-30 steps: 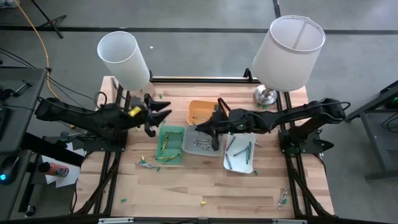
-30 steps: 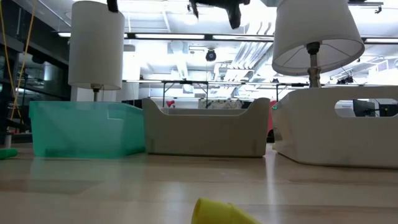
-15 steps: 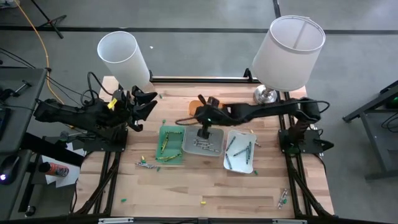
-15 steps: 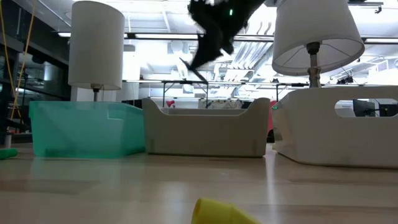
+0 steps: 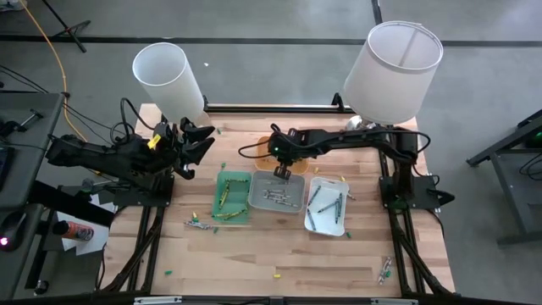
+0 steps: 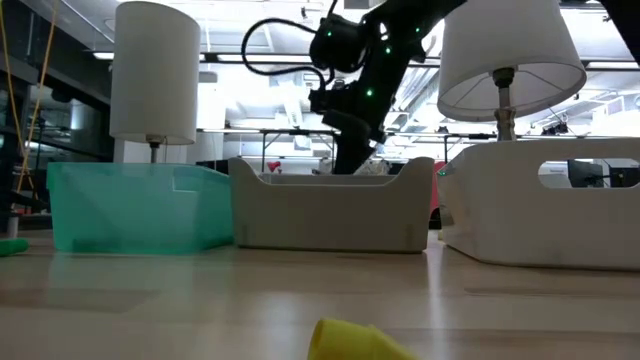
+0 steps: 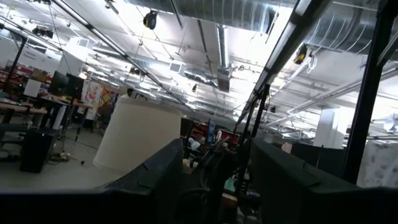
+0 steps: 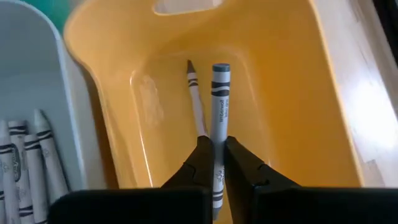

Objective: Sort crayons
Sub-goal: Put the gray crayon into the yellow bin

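Note:
My right gripper [image 8: 216, 163] is shut on a grey crayon [image 8: 219, 106] over the orange tray [image 5: 269, 149] at the table's far middle; it also shows in the high view [image 5: 282, 169]. A second, grey-white crayon [image 8: 194, 93] lies on that tray's floor. The green tray [image 5: 231, 196], grey tray [image 5: 275, 195] and white tray [image 5: 327, 208] stand in a row nearer, each with crayons lying in it. My left gripper [image 5: 201, 141] is open and empty, raised at the table's far left beside the left lamp. My right gripper pinches the grey crayon between its two fingers [image 8: 200, 158], toward its pointed end [image 8: 217, 146]. The fingers lie along the crayon. Its flat end [image 8: 221, 68] sticks out past the fingertips, over the orange tray's floor; whether it touches the floor I cannot tell.
Two lamps with white shades stand at the far left [image 5: 168, 78] and far right [image 5: 391, 69]. Loose crayons lie near the green tray [image 5: 200, 224], at the near right [image 5: 385, 269], and a yellow one near the front edge [image 5: 275, 274], also in the low view [image 6: 350, 342].
My right gripper has come down from high above the trays and gone a little toward the far edge, from over the grey tray to over the orange tray, staying shut. My left gripper has drawn back toward the table's left edge, then kept still.

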`<action>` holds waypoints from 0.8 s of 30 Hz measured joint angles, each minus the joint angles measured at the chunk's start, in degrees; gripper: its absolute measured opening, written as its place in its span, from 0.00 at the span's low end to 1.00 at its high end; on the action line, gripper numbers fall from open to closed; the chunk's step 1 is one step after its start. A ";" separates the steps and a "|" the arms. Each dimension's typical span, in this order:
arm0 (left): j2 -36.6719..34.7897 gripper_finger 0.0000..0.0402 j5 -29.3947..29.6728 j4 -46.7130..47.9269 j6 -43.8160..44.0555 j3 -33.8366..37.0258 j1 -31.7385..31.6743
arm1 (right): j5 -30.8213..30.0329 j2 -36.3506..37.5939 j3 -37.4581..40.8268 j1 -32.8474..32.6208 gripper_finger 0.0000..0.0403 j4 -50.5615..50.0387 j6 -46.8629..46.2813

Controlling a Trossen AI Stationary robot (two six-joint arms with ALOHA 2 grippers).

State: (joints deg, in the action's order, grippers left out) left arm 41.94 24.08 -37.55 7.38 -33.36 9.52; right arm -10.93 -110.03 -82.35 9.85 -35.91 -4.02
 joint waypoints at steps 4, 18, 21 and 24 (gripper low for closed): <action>0.01 0.44 0.00 0.25 0.00 0.00 0.02 | 0.07 -0.29 0.00 0.22 0.09 0.73 -0.01; 0.00 0.44 0.59 0.42 -0.12 0.00 0.02 | 4.46 4.80 -2.12 -0.04 0.54 -3.41 1.41; -0.01 0.44 0.61 1.63 -0.13 0.00 0.02 | 5.15 9.18 -2.12 -1.34 0.55 -7.32 1.43; 0.01 0.44 0.59 4.26 -0.13 0.00 0.02 | 5.17 13.51 -2.12 -3.52 0.56 -9.66 1.05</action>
State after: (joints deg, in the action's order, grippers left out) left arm 41.95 24.67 -33.29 7.25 -33.36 9.54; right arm -5.76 -96.52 -84.47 6.33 -45.57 -2.96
